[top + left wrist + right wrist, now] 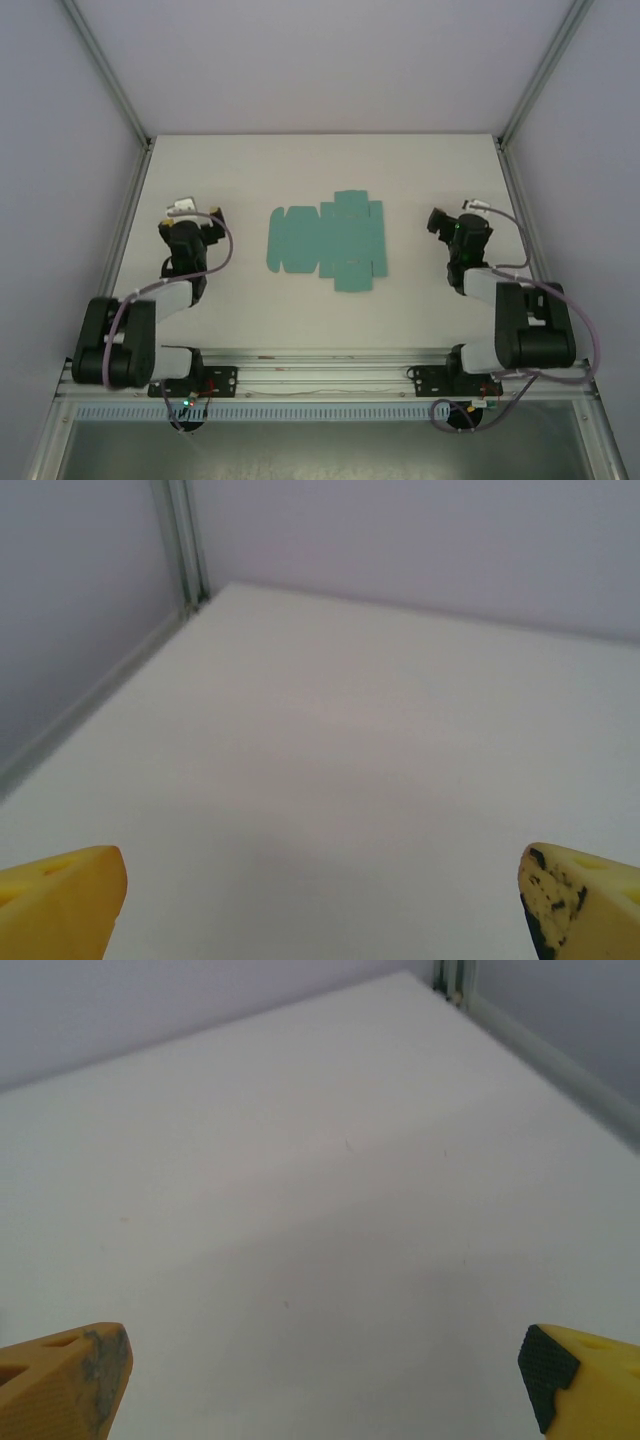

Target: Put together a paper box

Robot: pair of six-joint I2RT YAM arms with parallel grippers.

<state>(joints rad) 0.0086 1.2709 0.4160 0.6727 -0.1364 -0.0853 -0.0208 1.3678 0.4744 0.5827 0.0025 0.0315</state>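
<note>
The box lies as a flat die-cut sheet in the middle of the counter, between the two arms and well apart from both. We see no fold raised, so we judge the assembly not yet begun. The left pincer sits to the left of the sheet and the right pincer to its right. Both stand wide open and hold nothing.

We take the sheet for thin card. It should be very light and stiff enough across a panel to keep its shape. It should also bend readily along its scored lines, and crease or tear easily anywhere else. Lying flush on a smooth counter, it will likely slide when nudged and give little edge to get under. We would expect one pincer to pin a middle panel while the other works a flap up. The best holds look to be the outer flaps: the tabs jutting from the top and bottom of the right half, or the rounded left end. We would pinch these at the rim, close to a fold line.

The top view gives us the sheet's whole outline and where each arm stands beside it. The wrist views give what it cannot: yellow fingertips set far apart, white counter running on to the wall, and on the right wrist a black ribbed pad facing inward.
</note>
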